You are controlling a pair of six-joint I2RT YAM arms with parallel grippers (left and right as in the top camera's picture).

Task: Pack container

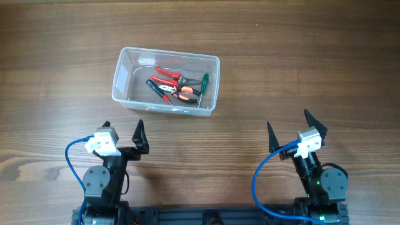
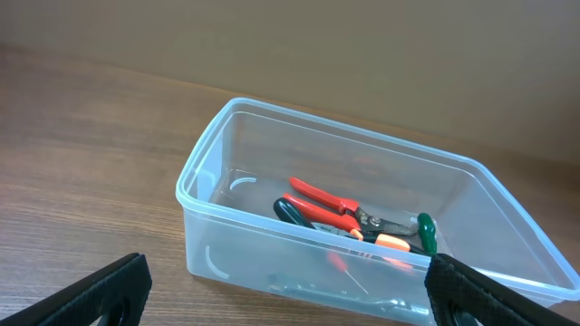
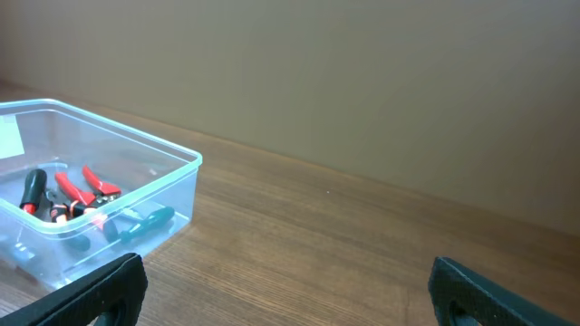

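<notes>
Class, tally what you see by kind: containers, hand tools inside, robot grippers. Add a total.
Container: 1
Hand tools: 4 (red pliers, black-and-orange pliers, green screwdriver, black-and-red screwdriver)
Grippers: 2 (left gripper, right gripper)
Total: 7

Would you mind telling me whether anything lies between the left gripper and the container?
Nothing visible does: only bare table separates the open left gripper from the container, and the tools all lie inside it.
</notes>
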